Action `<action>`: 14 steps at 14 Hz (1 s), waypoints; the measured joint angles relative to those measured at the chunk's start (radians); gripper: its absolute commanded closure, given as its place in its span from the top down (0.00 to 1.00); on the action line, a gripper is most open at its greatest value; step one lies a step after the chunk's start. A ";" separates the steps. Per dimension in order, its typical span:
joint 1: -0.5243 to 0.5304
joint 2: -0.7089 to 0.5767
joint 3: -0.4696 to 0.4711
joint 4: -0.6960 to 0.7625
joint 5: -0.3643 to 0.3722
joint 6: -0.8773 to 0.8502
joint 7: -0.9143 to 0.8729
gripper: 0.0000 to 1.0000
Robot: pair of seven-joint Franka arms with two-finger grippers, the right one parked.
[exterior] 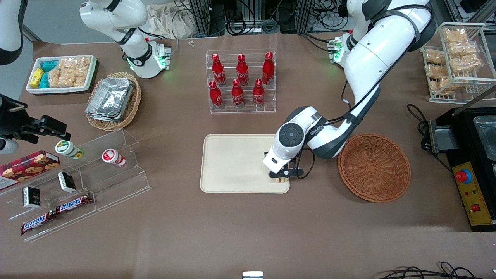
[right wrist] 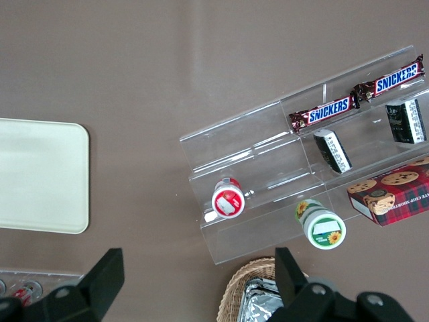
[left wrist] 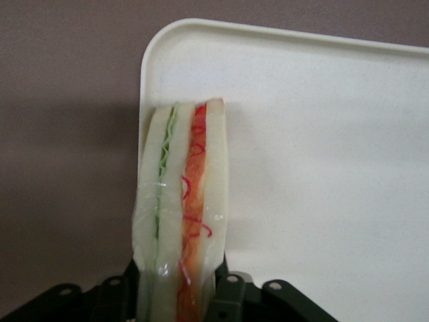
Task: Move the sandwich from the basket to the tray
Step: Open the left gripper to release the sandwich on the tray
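Since the sandwich [left wrist: 181,215] is pinched upright by the gripper [exterior: 283,178] just inside the tray [exterior: 232,162] corner (rim alongside), toppling outward is risked upon release.

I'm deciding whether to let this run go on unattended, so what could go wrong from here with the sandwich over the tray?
1. The gripper holds the triangular white-bread sandwich on edge, beside the rim of the flat cream-beige tray, at a corner; released here, it may tip off onto the brown table.
2. Its clear wrap looks slippery; it might slip early.
3. Tight squeezing could squash the bread.
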 measured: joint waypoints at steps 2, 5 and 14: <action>0.000 0.000 0.000 0.004 0.000 0.000 -0.003 1.00; 0.001 -0.004 0.000 0.016 0.000 -0.021 -0.011 1.00; 0.064 -0.273 0.048 0.044 -0.105 -0.302 0.041 1.00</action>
